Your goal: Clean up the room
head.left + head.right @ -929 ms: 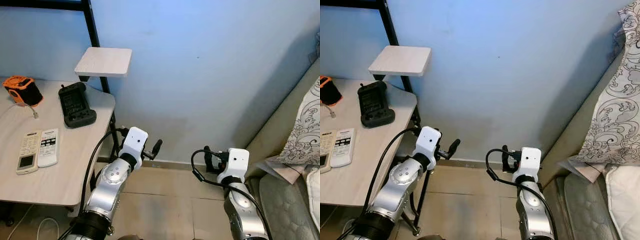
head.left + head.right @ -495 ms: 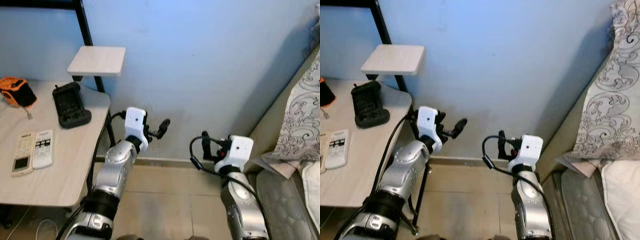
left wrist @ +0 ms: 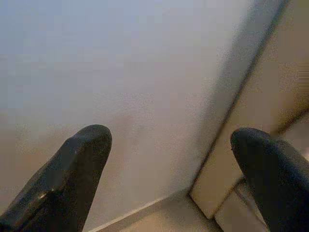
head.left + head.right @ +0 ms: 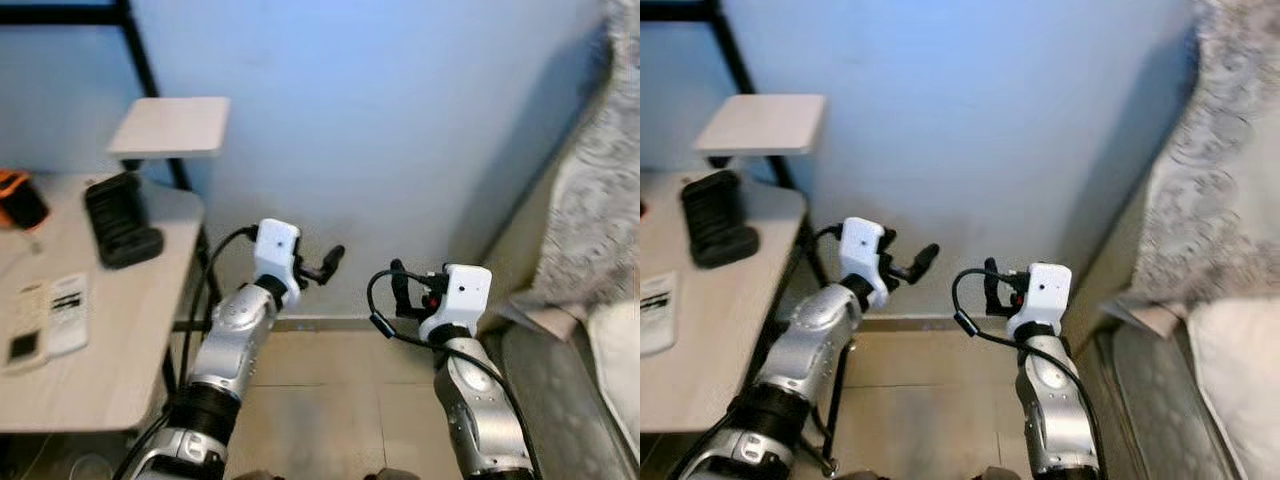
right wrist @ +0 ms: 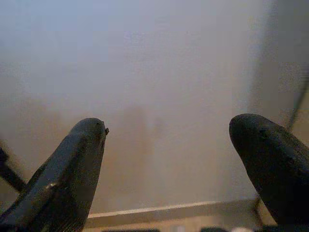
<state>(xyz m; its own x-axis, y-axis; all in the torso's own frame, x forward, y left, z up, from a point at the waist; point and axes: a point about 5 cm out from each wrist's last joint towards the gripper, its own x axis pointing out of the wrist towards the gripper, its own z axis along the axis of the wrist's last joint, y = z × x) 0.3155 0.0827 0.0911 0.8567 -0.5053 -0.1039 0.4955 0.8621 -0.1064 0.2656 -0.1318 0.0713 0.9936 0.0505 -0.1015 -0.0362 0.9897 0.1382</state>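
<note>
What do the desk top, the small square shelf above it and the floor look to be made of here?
Desk top: pale wood-grain laminate by the look, matte with faint streaks.
Small square shelf: the same light wood-look board, thin and matte, on a black metal frame.
Floor: beige tiles, slightly glossy, with grout lines visible.
The blur leaves real wood or laminate open.

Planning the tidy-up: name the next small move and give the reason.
Probably keep turning right toward the bed: both hands, left and right, are open and empty, facing bare wall, while the bedding lies there.

Left gripper (image 3: 169, 145), jaws apart, facing wall (image 3: 120, 63)
</note>
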